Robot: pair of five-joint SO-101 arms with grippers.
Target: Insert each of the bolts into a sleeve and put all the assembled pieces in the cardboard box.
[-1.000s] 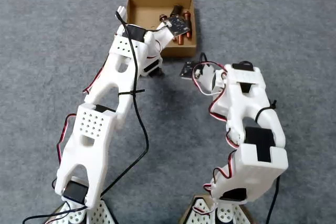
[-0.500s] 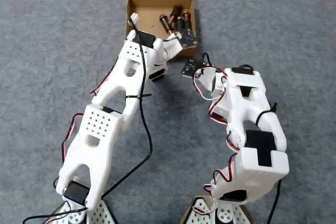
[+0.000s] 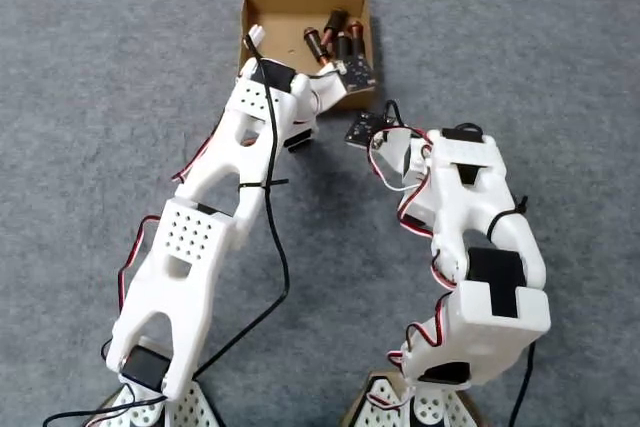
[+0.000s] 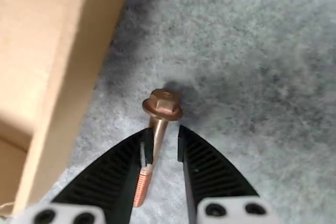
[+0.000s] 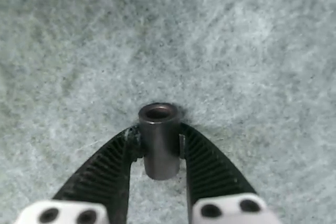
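Note:
A copper bolt (image 4: 162, 104) with a flanged hex head sticks out from between the black fingers of my left gripper (image 4: 164, 132), which is still part open around its shank just above the grey carpet. It lies beside the outer wall of the cardboard box (image 4: 68, 77). My right gripper (image 5: 157, 132) is shut on a dark sleeve (image 5: 159, 145), held with its open bore facing the camera. In the high view the left gripper (image 3: 357, 75) is just in front of the near edge of the box (image 3: 275, 32), and the right gripper (image 3: 362, 131) is a short way in front of it. Several assembled pieces (image 3: 330, 37) lie in the box.
Grey carpet (image 3: 120, 97) covers the table on all sides. A black cable (image 3: 270, 207) from the left arm trails across the carpet between the two arms. Furniture legs stand beyond the far edge.
My left gripper has come down slightly in front of the near edge of the box. The right arm stayed still. Only the left gripper is still moving.

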